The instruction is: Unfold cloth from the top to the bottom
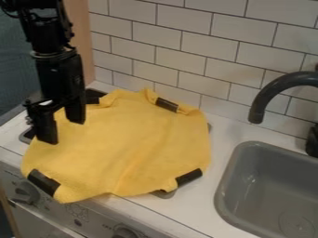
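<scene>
The black gripper (62, 132) hangs down over the left part of the yellow cloth (130, 144), its two fingers spread apart with nothing visible between them. Whether the fingertips touch the fabric I cannot tell. The cloth lies spread over the stove top, mostly flat, with soft wrinkles near its middle and lower right. Its upper edge is bunched in small folds (151, 96), and its lower left part hangs over the counter's front edge.
Several dark pieces show around the cloth's edges, one at the lower left (43, 182). At the right are a grey sink (227, 188) and a dark curved faucet (273, 90). A tiled wall (192, 46) stands behind; stove knobs (26, 192) line the front.
</scene>
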Controlling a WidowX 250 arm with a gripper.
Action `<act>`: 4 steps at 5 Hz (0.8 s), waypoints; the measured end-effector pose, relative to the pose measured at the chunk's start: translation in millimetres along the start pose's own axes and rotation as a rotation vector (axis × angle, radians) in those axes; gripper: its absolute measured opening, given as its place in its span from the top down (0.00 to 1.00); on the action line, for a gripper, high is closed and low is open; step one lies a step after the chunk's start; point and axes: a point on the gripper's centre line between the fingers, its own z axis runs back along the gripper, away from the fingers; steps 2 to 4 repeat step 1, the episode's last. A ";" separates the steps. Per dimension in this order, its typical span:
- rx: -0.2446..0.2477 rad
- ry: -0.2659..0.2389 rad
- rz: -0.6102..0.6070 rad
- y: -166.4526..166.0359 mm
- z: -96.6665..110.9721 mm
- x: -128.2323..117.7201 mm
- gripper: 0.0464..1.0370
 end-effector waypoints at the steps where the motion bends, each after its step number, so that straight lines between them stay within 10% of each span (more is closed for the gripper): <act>1: -0.002 0.005 -0.003 -0.3 0.0 -0.8 0.04; 4: -0.002 0.005 -0.003 -0.3 0.0 -0.8 0.04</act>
